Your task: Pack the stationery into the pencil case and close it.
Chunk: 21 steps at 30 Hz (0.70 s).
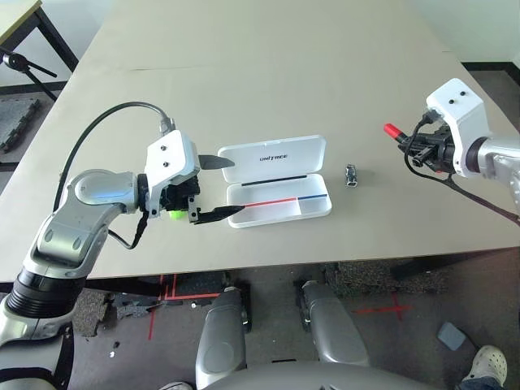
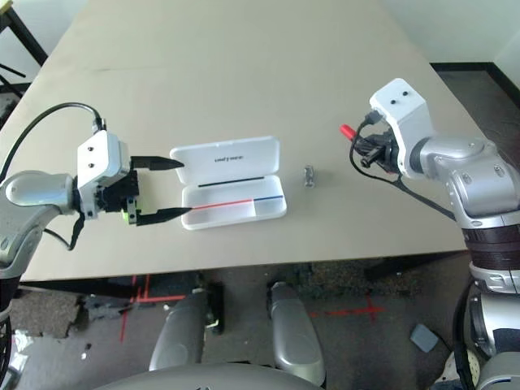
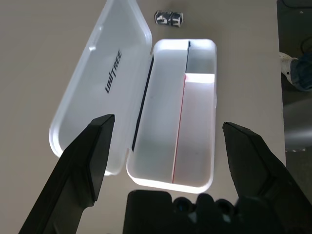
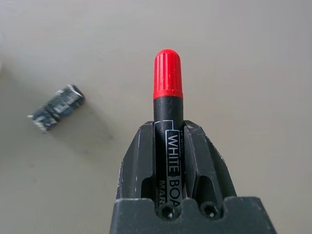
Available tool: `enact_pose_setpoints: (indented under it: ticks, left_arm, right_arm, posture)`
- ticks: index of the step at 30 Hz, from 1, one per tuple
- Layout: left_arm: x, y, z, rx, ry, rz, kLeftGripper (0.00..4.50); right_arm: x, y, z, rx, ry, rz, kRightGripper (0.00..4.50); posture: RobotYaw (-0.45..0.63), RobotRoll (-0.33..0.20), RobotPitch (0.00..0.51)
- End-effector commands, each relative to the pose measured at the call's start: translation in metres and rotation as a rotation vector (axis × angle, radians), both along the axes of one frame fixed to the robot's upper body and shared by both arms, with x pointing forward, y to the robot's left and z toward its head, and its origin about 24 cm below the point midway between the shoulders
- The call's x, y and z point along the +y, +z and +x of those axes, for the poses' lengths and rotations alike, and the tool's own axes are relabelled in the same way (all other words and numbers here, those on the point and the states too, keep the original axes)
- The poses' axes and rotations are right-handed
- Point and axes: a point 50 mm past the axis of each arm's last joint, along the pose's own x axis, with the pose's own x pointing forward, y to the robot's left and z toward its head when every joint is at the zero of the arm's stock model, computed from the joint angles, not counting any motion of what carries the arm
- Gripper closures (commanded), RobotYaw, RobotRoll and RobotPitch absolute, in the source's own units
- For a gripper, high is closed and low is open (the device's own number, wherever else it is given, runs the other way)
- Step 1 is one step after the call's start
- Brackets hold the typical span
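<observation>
Right gripper (image 4: 168,146) is clamped on the marker (image 4: 168,109), held above the table (image 1: 268,73), red cap pointing out past the fingertips toward the open pencil case (image 1: 280,191), well apart

Our left arm bends in from the left, its forearm lying across toward the middle, and our left gripper (image 1: 218,188) points right with its two black fingers (image 3: 80,168) spread wide and nothing between them. Our right arm reaches in from the right edge, raised above the table, and our right gripper (image 4: 168,146) is clamped on the marker (image 4: 168,105), aiming left.
</observation>
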Motion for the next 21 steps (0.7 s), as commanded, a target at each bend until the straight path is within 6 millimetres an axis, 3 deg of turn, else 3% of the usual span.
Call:
enact_pose_setpoints:
  ticks: [1, 4, 7, 9, 12, 15, 21]
  left_arm:
    - [0.002, 0.002, -0.006, -0.003, -0.008, 0.009, 0.00]
    - [0.003, 0.002, -0.008, -0.001, -0.001, 0.010, 0.00]
    - [0.002, 0.001, -0.011, 0.003, 0.005, 0.004, 0.00]
    - [0.002, 0.000, -0.012, 0.008, 0.007, 0.003, 0.00]
    - [0.002, 0.000, -0.013, 0.014, 0.009, 0.002, 0.00]
    - [0.002, 0.000, -0.013, 0.018, 0.009, 0.002, 0.00]
    - [0.002, 0.001, -0.013, 0.021, 0.006, 0.005, 0.00]
  right_arm:
    - [0.017, 0.008, -0.004, 0.013, 0.173, -0.050, 3.97]
    - [0.022, 0.011, -0.006, 0.029, 0.221, -0.045, 3.97]
    - [0.019, 0.009, 0.007, -0.036, 0.049, 0.067, 3.97]
    - [0.017, 0.003, 0.014, -0.069, -0.048, 0.125, 3.20]
    - [0.026, -0.010, 0.009, -0.028, -0.013, 0.132, 3.44]
    - [0.036, -0.015, 0.004, -0.008, 0.022, 0.144, 4.48]
    - [0.032, -0.012, 0.004, -0.027, -0.012, 0.133, 4.48]
  posture:
    - [-0.08, 0.000, 0.191]
    - [-0.08, 0.000, 0.191]
    - [-0.07, 0.000, 0.198]
    - [-0.07, 0.000, 0.204]
    - [-0.07, 0.000, 0.207]
    - [-0.07, 0.000, 0.212]
    - [-0.08, 0.000, 0.219]
